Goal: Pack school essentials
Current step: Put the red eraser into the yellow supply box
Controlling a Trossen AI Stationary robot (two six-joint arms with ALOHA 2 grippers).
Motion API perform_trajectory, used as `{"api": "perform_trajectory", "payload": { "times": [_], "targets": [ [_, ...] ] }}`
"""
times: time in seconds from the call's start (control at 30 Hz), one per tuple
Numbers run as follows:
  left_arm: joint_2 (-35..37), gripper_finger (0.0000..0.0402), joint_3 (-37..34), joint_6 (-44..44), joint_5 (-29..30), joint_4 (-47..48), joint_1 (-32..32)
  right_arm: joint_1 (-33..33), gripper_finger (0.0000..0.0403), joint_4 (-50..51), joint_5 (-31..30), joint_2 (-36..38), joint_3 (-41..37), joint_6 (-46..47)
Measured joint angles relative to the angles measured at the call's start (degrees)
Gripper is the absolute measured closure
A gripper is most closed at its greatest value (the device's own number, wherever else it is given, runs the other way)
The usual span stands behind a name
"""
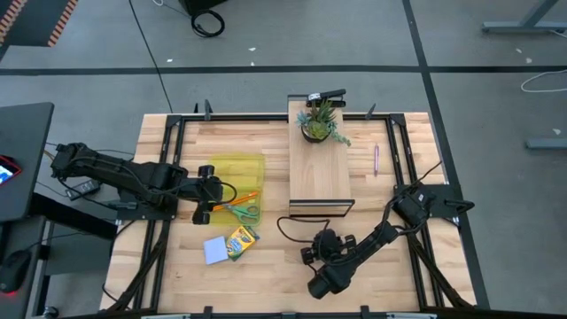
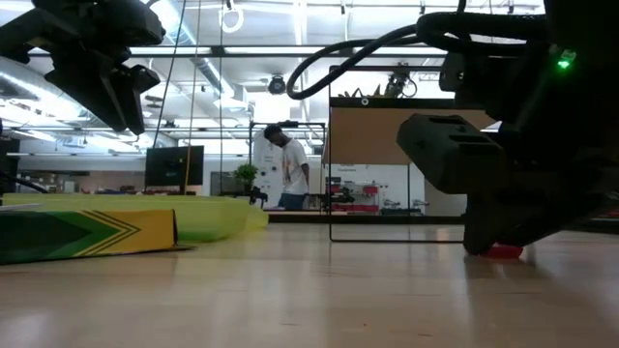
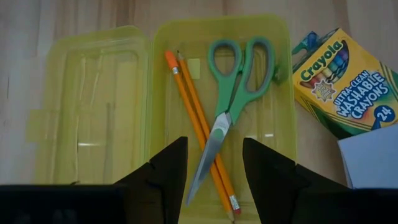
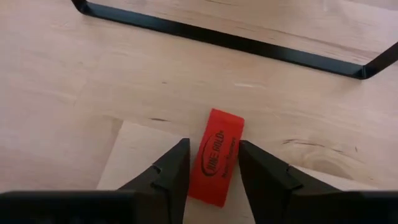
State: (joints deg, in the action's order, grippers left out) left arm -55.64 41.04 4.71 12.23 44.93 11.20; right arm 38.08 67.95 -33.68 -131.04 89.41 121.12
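Note:
My right gripper (image 4: 213, 144) is open near the table's near edge (image 1: 321, 250), fingers on either side of the small red block (image 4: 219, 155). The block lies flat on the table (image 2: 503, 251). My left gripper (image 3: 214, 146) is open above the open yellow case (image 1: 237, 173), touching nothing. In the case tray lie the green-handled scissors (image 3: 233, 81) across two orange pencils (image 3: 186, 99). The crayon box (image 1: 239, 241) and the pale blue notepad (image 1: 215, 251) lie flat near the case. The purple pen (image 1: 376, 159) lies right of the wooden stand.
A wooden stand (image 1: 321, 173) with a black wire foot (image 4: 224, 37) sits mid-table and carries a potted plant (image 1: 321, 122). The case lid (image 3: 93, 99) lies open beside its tray. A person stands in the room far behind the table (image 2: 287, 169).

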Motion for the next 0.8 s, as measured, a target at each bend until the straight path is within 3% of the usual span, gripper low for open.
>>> {"api": "perform_trajectory", "payload": {
  "times": [0.27, 0.43, 0.67, 0.8],
  "targets": [
    [0.00, 0.0240, 0.00, -0.21, -0.01, 0.00, 0.00, 2.05, 0.0317, 0.07, 0.57, -0.24, 0.77, -2.67],
    [0.00, 0.0241, 0.00, -4.46, -0.11, -1.29, 0.02, 3.41, 0.0329, -0.84, 2.47, 1.27, 1.18, -6.18],
    [0.00, 0.0239, 0.00, -12.83, -4.69, -5.89, 0.04, 4.20, 0.0324, -0.81, 0.01, 6.11, 1.20, -14.26],
    [0.00, 0.0239, -0.44, -13.19, -13.53, -8.29, 0.02, 4.29, 0.0323, -2.46, -4.31, 9.99, 1.22, -19.11]
  ]
}}
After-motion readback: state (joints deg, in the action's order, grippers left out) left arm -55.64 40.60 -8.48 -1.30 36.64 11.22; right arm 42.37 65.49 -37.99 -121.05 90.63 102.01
